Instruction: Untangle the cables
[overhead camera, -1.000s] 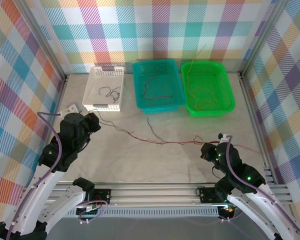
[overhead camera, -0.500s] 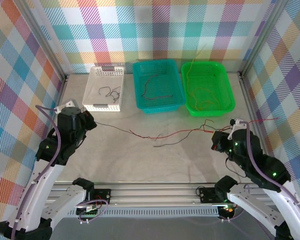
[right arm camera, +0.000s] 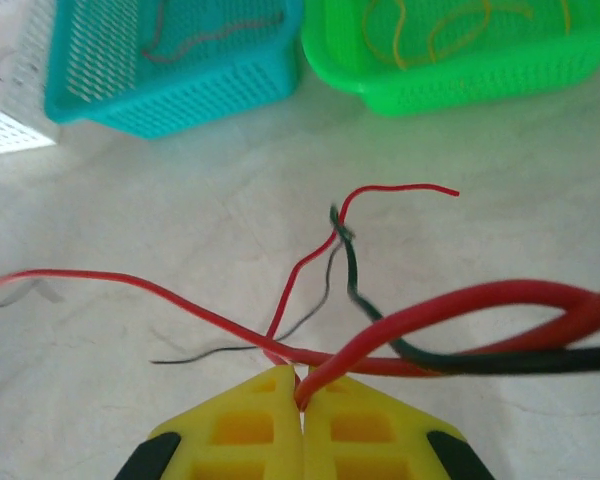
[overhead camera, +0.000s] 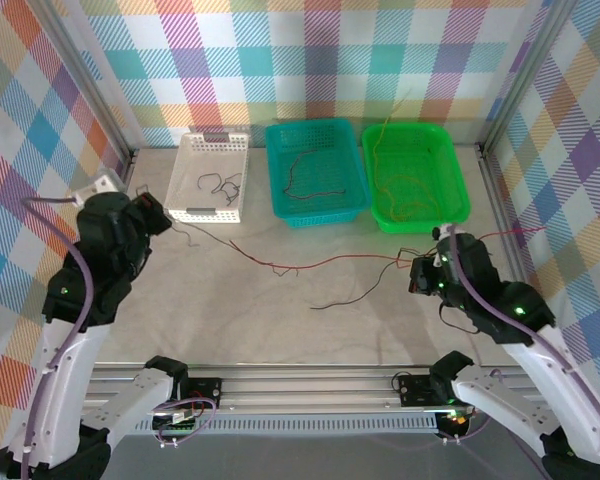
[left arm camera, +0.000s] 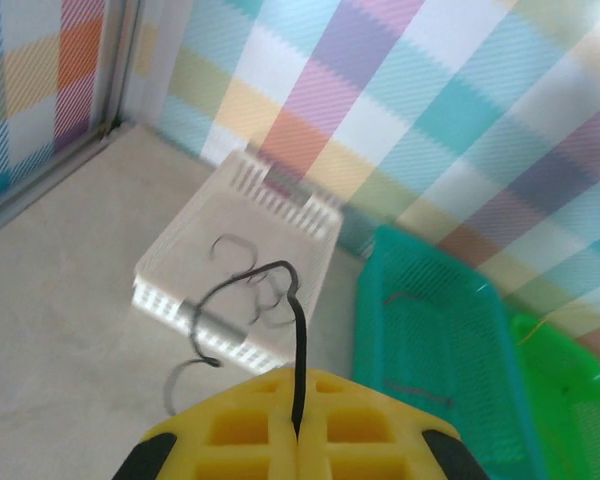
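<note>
My left gripper [overhead camera: 158, 216] hangs at the left, near the white basket's front corner, shut on a thin black cable [left arm camera: 298, 340] that curls up from between its yellow fingertips [left arm camera: 300, 432]. A red cable [overhead camera: 310, 264] stretches across the table from near the left gripper to my right gripper [overhead camera: 417, 276]. The right gripper [right arm camera: 302, 392] is shut on this red cable [right arm camera: 380, 335]. A black cable [right arm camera: 352, 275] crosses and twists with the red strands just ahead of it. Another black strand [overhead camera: 345, 296] lies loose on the table.
Three baskets stand along the back. The white basket [overhead camera: 208, 212] holds black strands, the teal basket [overhead camera: 320, 212] red ones, and the green basket [overhead camera: 420, 222] yellow ones. Metal frame rails [overhead camera: 505, 215] bound the table's sides.
The left gripper has moved back and to the left with the black cable. The right gripper rose almost straight up with the red cable.
</note>
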